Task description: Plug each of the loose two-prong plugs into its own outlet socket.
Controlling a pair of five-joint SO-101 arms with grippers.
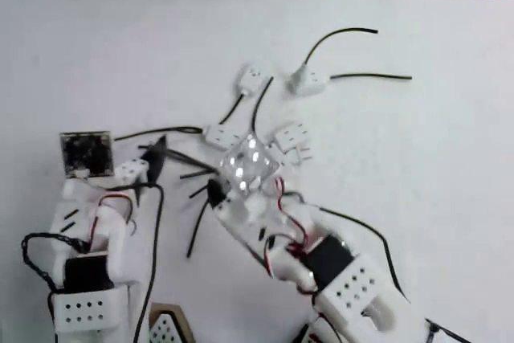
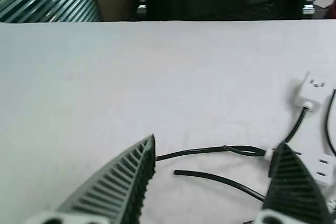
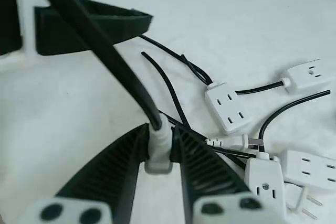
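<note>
White tabletop (image 1: 434,158) carries a tangle of black cords and white socket blocks around the centre of the high view. The right gripper (image 3: 159,129) pinches a white plug (image 3: 157,150) by its body, its cord (image 3: 94,40) trailing clear toward the upper left, probably so the plug can be aimed at a socket. A double socket block (image 3: 228,106) lies near, right of centre. The left gripper (image 2: 216,145) stands spread with nothing held, left of the cluster, likely ready to steady a block.

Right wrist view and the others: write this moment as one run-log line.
right gripper: shut on plug | left gripper: open, empty, over table | outlet socket: face up, nothing plugged in
</note>
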